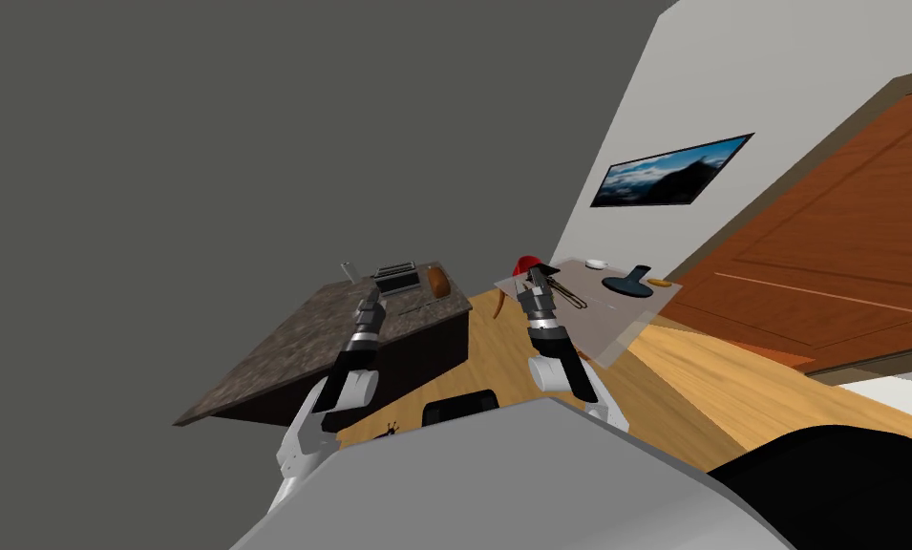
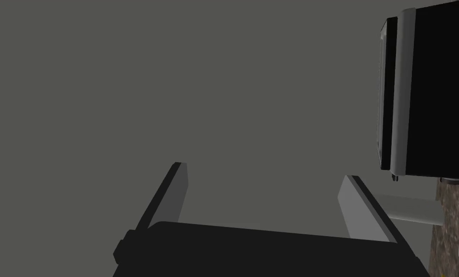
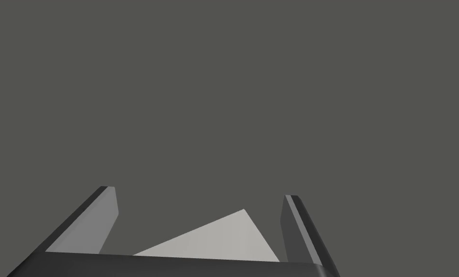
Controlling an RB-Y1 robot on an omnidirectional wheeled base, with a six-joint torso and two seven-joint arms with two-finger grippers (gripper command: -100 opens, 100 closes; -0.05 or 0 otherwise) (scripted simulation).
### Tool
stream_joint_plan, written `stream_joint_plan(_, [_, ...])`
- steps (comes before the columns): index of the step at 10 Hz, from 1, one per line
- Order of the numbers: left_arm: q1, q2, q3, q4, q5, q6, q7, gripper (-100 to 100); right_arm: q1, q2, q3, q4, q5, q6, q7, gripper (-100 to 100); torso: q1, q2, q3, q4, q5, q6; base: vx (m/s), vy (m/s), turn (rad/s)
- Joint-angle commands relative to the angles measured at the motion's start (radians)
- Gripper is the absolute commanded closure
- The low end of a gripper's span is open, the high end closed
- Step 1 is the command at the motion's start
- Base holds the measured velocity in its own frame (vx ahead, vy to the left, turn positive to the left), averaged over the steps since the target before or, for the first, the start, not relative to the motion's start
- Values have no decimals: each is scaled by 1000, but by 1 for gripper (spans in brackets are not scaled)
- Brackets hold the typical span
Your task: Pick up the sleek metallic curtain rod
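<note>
Left wrist view adds a toaster (image 2: 435,96) beside the wide left gripper (image 2: 266,170); right gripper (image 3: 199,192) wide too.

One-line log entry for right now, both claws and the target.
left claw: open, at counter | right claw: open, at table edge | rod: lying on counter, not gripped

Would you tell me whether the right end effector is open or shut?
Open: the right end effector has its fingers standing wide apart, gripping nothing.
</note>
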Motion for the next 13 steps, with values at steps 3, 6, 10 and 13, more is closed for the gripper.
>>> stream_joint_plan(3, [-60, 38, 16, 56, 11, 90, 14, -100, 0, 0, 0, 0, 0, 0, 0, 0, 0, -1, 0, 0, 0, 0, -39, -28, -39])
stream_joint_plan(6, [-139, 80, 32, 127, 23, 182, 28, -100, 0, 0, 0, 0, 0, 0, 0, 0, 0, -1, 0, 0, 0, 0, -38, -30, -47])
stream_joint_plan(10, [-221, 123, 46, 206, 39, 280, 43, -100, 0, 0, 0, 0, 0, 0, 0, 0, 0, -1, -1, 0, 0, 0, -29, -34, -39])
stream_joint_plan(13, [-263, 143, 53, 249, 47, 350, 50, -100, 0, 0, 0, 0, 0, 0, 0, 0, -1, -1, -1, 0, 0, 0, -27, -39, -33])
